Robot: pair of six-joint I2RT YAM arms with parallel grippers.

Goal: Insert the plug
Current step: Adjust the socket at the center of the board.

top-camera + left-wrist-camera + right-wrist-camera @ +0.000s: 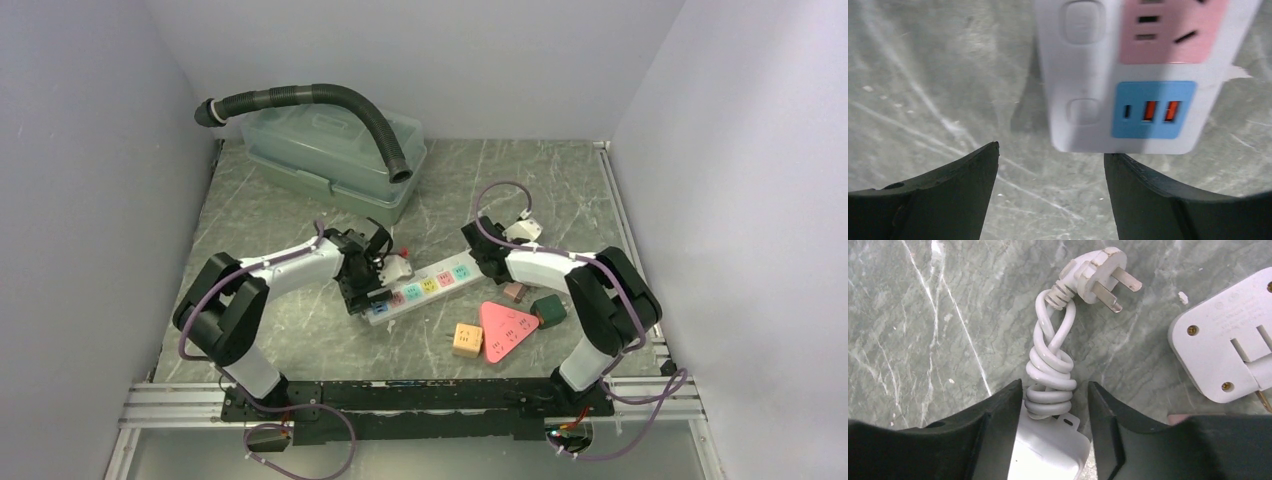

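Two grippers bracket a long white plastic power strip (425,286): left gripper (1052,150) wide open, empty; right gripper (1055,384) astride its cord end, grip unclear; steady it before plugging

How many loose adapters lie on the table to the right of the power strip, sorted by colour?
Orange adapter: 1
Red adapter: 1
Green adapter: 1
Pink adapter: 1
White adapter: 1
Total: 5
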